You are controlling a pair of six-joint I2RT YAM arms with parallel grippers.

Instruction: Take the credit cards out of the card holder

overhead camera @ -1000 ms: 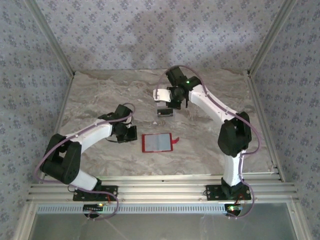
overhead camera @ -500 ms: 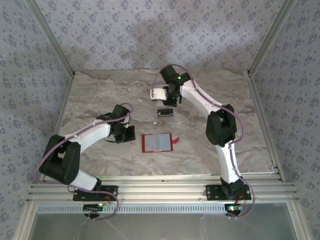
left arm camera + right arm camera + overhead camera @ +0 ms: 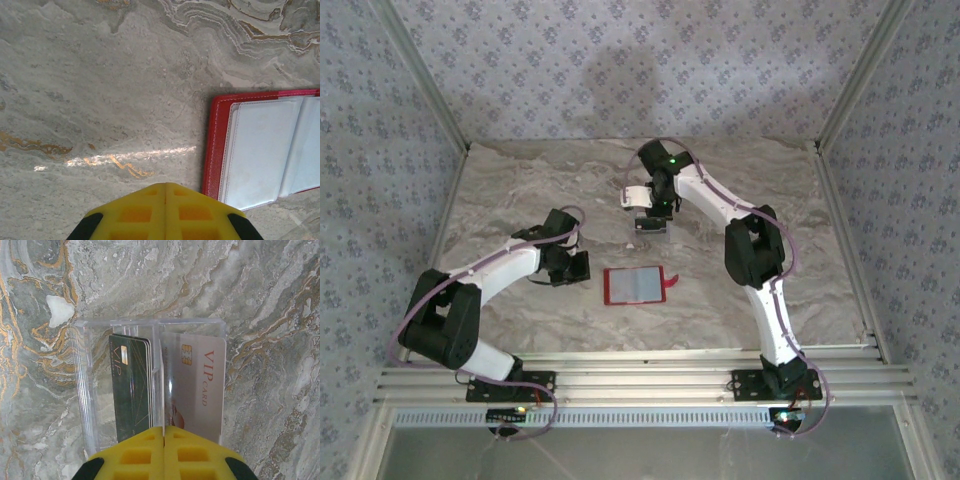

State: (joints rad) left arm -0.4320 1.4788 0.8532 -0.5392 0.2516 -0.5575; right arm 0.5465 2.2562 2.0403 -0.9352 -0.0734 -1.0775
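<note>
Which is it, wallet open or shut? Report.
Open: the card holder lies spread flat, pale inner pockets facing up.

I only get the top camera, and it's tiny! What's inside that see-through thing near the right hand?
Observer: Several cards stand in the clear stand, among them a dark green card and a pale card, both saying VIP.
Operator: Is one being pinched?
Observer: The right hand has yellow fingers pressed together; the cards' near ends hide behind them.
Operator: And that open red thing?
Observer: The left wrist camera catches part of the red wallet: pale pockets, no card showing.
</note>
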